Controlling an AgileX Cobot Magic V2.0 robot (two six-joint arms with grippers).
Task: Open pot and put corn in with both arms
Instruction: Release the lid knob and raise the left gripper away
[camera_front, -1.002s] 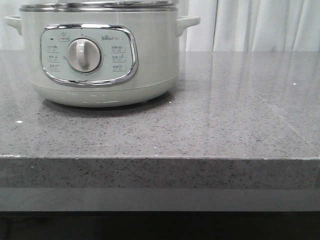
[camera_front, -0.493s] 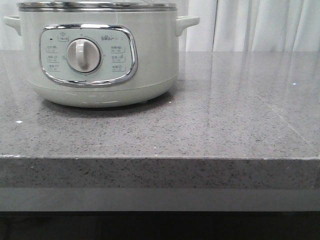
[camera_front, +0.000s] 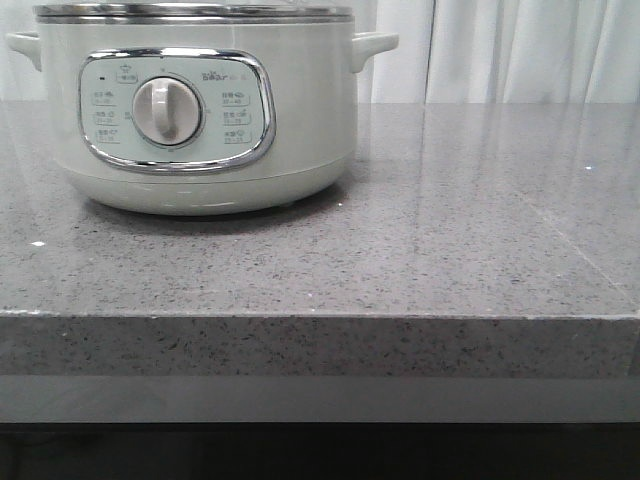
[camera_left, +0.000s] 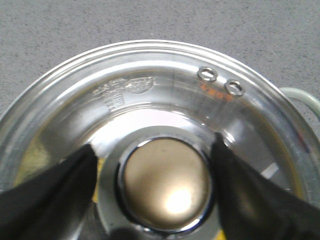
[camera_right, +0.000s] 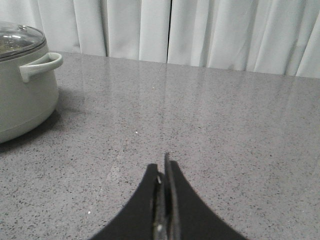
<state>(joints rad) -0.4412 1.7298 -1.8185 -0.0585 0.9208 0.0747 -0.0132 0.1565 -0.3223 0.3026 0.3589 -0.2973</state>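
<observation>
Sitting on grey counter (camera_front: 450, 250), pale green pot (camera_front: 200, 110) with glass lid (camera_left: 150, 95) on, left gripper (camera_left: 155, 175) spread wide around lid knob (camera_left: 166, 187), right gripper (camera_right: 163, 190) closed, empty.

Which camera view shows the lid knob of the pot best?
The left wrist view: the round metal knob fills its lower middle, between the left gripper's dark fingers. The front view shows only the lid's steel rim. The right wrist view shows an edge of the glass dome, no knob.

Pale grey-green pot (camera_front: 300, 120) with chrome-framed panel (camera_front: 175, 110), speckled grey counter (camera_front: 450, 250), white pleated curtains (camera_right: 225, 32), black fingers (camera_left: 45, 200).
</observation>
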